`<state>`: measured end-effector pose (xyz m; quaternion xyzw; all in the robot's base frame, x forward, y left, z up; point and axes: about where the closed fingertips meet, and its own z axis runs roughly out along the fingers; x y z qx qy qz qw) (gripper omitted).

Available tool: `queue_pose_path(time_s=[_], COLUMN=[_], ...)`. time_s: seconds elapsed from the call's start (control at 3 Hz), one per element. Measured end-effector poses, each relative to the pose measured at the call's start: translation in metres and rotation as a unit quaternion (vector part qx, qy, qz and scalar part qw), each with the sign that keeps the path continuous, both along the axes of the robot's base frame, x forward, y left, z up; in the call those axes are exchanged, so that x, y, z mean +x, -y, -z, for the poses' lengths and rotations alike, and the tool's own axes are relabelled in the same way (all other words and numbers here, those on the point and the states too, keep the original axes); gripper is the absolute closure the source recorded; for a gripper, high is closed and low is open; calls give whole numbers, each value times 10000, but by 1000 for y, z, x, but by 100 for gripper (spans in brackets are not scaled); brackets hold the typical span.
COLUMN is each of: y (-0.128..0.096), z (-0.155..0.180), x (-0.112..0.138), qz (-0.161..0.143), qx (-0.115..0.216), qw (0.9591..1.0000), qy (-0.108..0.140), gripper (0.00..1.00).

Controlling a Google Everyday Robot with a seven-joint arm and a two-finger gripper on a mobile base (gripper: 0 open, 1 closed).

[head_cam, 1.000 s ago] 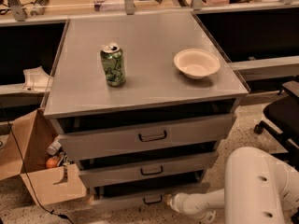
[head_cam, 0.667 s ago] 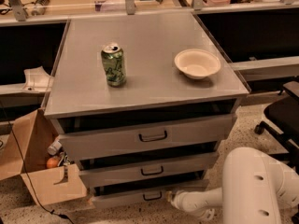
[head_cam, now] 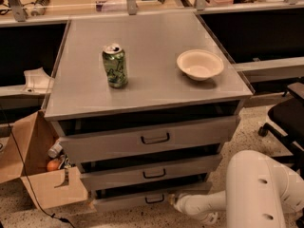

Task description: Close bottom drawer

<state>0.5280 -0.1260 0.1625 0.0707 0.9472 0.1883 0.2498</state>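
Observation:
The bottom drawer (head_cam: 128, 201) is the lowest, narrowest grey front of the cabinet, with a small dark loop handle (head_cam: 154, 199). It stands out only slightly from the cabinet. My white arm (head_cam: 259, 191) reaches in from the lower right. My gripper (head_cam: 173, 201) is at the drawer front just right of the handle, touching or nearly touching it.
The mid-sized drawer front (head_cam: 152, 172) and the tallest drawer front (head_cam: 147, 139) sit above. A green can (head_cam: 115, 65) and a white bowl (head_cam: 200, 64) stand on the cabinet top (head_cam: 147, 37). An open cardboard box (head_cam: 40, 175) stands at the left, a black chair (head_cam: 287, 120) at the right.
The view has not shifted. My arm and gripper stay at the bottom drawer front, which looks pushed in a little farther.

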Motion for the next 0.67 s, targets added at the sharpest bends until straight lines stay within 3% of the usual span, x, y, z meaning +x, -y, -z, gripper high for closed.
queue_pose_path(time_s=[0.67], y=[-1], z=[-3], x=[12], qz=[46], qx=[76], qw=[9999], qy=[120], gripper=[100])
